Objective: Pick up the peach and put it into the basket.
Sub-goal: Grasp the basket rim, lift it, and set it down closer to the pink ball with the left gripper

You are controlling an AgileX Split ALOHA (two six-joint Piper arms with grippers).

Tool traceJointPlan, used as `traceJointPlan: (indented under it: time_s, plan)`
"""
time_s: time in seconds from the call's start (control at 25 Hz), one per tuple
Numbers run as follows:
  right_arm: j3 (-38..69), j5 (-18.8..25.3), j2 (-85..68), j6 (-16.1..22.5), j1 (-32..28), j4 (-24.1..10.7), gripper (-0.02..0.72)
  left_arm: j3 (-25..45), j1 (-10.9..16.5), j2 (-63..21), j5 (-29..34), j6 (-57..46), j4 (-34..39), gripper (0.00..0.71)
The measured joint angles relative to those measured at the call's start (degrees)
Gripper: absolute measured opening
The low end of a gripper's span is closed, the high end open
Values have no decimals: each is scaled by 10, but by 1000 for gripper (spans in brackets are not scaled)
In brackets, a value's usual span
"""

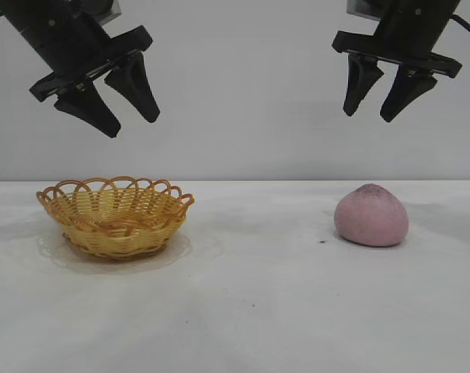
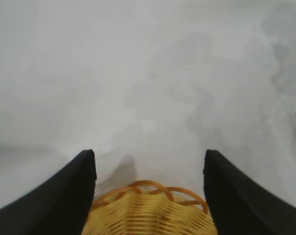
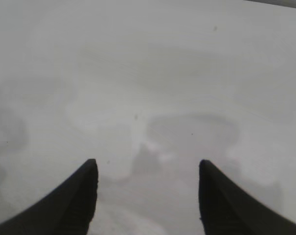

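The dusty pink peach (image 1: 371, 217) lies on the white table at the right, its dark-speckled tip up. The yellow-orange wicker basket (image 1: 115, 215) stands on the table at the left and holds nothing. My right gripper (image 1: 368, 116) hangs open and empty high above the peach. My left gripper (image 1: 134, 126) hangs open and empty high above the basket. In the left wrist view the basket's looped rim (image 2: 150, 205) shows between the open fingers (image 2: 148, 161). In the right wrist view the open gripper (image 3: 147, 166) shows only bare table; the peach is out of view there.
The white table (image 1: 250, 295) runs across the whole exterior view, with a plain grey wall behind it. A wide stretch of bare table lies between the basket and the peach.
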Motion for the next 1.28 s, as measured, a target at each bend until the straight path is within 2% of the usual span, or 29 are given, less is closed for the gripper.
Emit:
traceJointPlan:
  time_s: [0.8,0.96,1.16,1.28]
  plan:
    - [0,0,0,0,0,0,426,0,0,0,5,0,9,463]
    - [0,4,0,0,0,0,426,-30,0,0,72,-20,97,463]
    - [0,6,0,0,0,0,426,-128,0,0,200,-87,272,463]
    - [0,6,0,0,0,0,426,-186,0,0,282,-100,349,463]
